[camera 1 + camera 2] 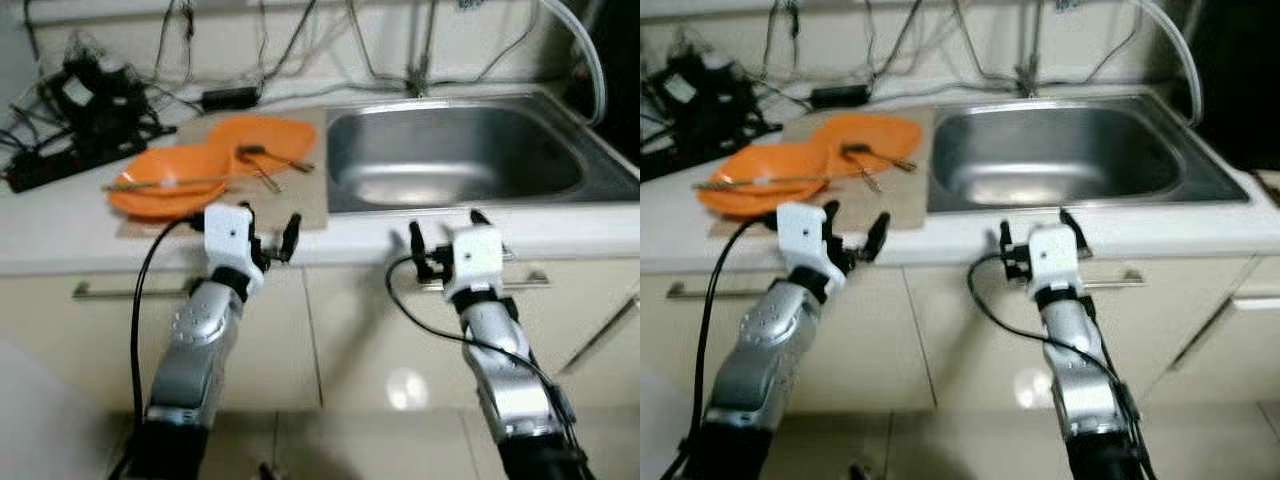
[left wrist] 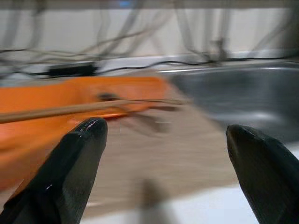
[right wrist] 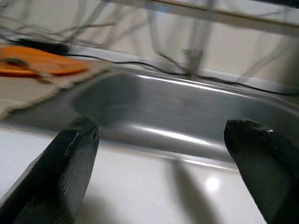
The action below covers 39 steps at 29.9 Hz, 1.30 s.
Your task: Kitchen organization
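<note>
Left eye view: the robot is standing at the counter, the left gripper [image 1: 270, 232] and right gripper [image 1: 447, 238] both spread wide and empty. Orange plates [image 1: 215, 160] holding chopsticks [image 1: 165, 183] are sitting on a mat beside the sink [image 1: 455, 155]. Judged as approach; reaching the plates comes next.

I count two orange plates [image 1: 165, 188] on one tan mat [image 1: 300, 205], one wooden chopstick [image 1: 165, 184] lying across the nearer plate, one steel sink [image 1: 455, 155], and my two grippers, left [image 1: 268, 237] and right [image 1: 447, 238], both spread open.
</note>
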Tool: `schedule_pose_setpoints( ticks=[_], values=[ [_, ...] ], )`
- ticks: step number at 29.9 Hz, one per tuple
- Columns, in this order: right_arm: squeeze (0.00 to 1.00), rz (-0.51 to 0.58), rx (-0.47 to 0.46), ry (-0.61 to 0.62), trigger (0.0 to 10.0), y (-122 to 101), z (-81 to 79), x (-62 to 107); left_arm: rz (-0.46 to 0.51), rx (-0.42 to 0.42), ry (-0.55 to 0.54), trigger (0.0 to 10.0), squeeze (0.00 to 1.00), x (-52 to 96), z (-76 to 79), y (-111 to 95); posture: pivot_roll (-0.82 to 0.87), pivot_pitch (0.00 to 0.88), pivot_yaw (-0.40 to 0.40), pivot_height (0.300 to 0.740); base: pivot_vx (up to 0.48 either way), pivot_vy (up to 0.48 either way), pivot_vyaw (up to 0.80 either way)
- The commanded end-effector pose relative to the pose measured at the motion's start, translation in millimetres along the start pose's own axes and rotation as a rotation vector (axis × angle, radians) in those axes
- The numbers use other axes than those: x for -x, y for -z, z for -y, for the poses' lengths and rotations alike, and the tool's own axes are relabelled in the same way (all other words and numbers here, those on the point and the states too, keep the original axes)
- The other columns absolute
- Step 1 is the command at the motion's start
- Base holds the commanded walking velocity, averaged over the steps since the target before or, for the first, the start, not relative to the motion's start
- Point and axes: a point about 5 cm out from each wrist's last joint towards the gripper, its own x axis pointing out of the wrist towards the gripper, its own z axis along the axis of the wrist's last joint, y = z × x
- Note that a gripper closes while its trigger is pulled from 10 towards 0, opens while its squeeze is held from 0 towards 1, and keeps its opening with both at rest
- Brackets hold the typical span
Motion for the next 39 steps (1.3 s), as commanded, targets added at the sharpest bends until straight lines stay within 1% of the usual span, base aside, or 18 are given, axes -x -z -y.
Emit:
schedule_pose_setpoints(
  ticks=[1, 7, 9, 17, 20, 22, 24, 27, 29, 31, 32, 33, 36, 37, 38, 39],
  values=[
    [0.0, -0.001, 0.004, -0.021, 10.0, 1, -4.4, 1.1, 0.0, -0.012, -0.005, 10.0, 0.0, -1.0, -0.9, -1, -0.06, 0.0, 0.064, 0.74, 0.42, 0.0, 0.0],
    [0.0, -0.003, 0.004, -0.021, 10.0, 2, -4.6, 0.7, 0.011, -0.027, -0.003, 10.0, 0.0, -0.6, 0.4, -3, -0.06, 0.0, 0.064, 0.74, 0.432, 0.0, 0.0],
    [0.0, -0.005, 0.005, -0.02, 10.0, 3, -4.3, 1.0, 0.019, -0.047, 0.003, 10.0, 0.0, -0.1, 3.5, -3, -0.05, 0.0, 0.062, 0.74, 0.0, 0.0, 0.0],
    [0.0, -0.007, 0.006, -0.019, 10.0, 4, -5.0, 0.7, 0.018, -0.046, 0.003, 10.0, 0.0, 0.0, 3.1, -3, -0.05, 0.0, 0.062, 0.74, 0.0, 0.0, 0.0],
    [0.0, -0.006, 0.005, -0.02, 10.0, 4, -5.2, 0.6, 0.013, -0.06, -0.005, 10.0, 0.0, 0.0, 2.6, -3, -0.05, 0.0, 0.062, 0.74, 0.0, 0.0, 0.0],
    [0.0, 0.017, 0.004, -0.011, 10.0, 0, -3.9, -0.5, 0.025, -0.062, -0.018, 10.0, 0.0, -1.6, 1.9, -6, -0.05, 0.0, 0.061, 0.74, 0.0, 0.0, 0.0],
    [0.0, 0.017, 0.004, -0.011, 10.0, 0, -3.9, -0.5, 0.025, -0.062, -0.018, 10.0, 0.0, -1.6, 1.9, -6, -0.05, 0.0, 0.061, 0.74, 0.0, 0.0, 0.0],
    [0.0, 0.086, 0.02, 0.01, 10.0, -16, 1.9, -5.3, 0.085, -0.085, -0.019, 10.0, 0.0, -9.8, 2.4, -30, -0.05, 0.0, 0.061, 0.74, 0.0, 0.0, 0.0],
    [0.0, 0.086, 0.02, 0.01, 10.0, -16, 1.9, -5.3, 0.085, -0.085, -0.019, 10.0, 0.0, -9.8, 2.4, -30, -0.05, 0.0, 0.061, 0.74, 0.0, 0.0, 0.0],
    [0.0, 0.111, 0.023, 0.011, 10.0, -26, 5.8, -9.3, 0.115, -0.072, 0.005, 10.0, 0.0, -14.8, 6.3, -46, -0.05, 0.0, 0.062, 0.74, 0.0, 0.0, 0.0],
    [0.0, 0.111, 0.023, 0.011, 10.0, -26, 5.8, -9.3, 0.115, -0.072, 0.005, 10.0, 0.0, -14.8, 6.3, -46, -0.05, 0.0, 0.062, 0.74, 0.0, 0.0, 0.0],
    [0.0, 0.137, 0.026, 0.013, 10.0, -36, 10.9, -14.5, 0.124, -0.072, 0.043, 10.0, 0.0, -20.1, 7.4, -61, -0.05, 0.0, 0.063, 0.74, 0.0, 0.0, 0.0],
    [0.0, 0.162, 0.025, 0.022, 10.0, -45, 15.7, -20.0, 0.125, -0.062, 0.069, 10.0, 0.0, -25.2, 1.1, -72, -0.05, 0.0, 0.066, 0.74, 0.0, 0.0, 0.0],
    [0.0, 0.168, 0.022, 0.028, 10.0, -47, 17.0, -21.9, 0.116, -0.077, 0.09, 10.0, 0.0, -27.9, -4.2, -76, -0.05, 0.0, 0.067, 0.74, 0.0, 0.0, 0.0],
    [0.0, 0.168, 0.022, 0.028, 10.0, -47, 17.0, -21.9, 0.116, -0.077, 0.09, 10.0, 0.0, -27.9, -4.2, -76, -0.05, 0.0, 0.067, 0.74, 0.0, 0.0, 0.0],
    [0.0, 0.17, 0.014, 0.032, 10.0, -48, 17.3, -22.6, 0.109, -0.081, 0.108, 10.0, 0.0, -30.8, -10.2, -80, -0.05, 0.0, 0.068, 0.74, 0.0, 0.0, 0.0]
  ],
)
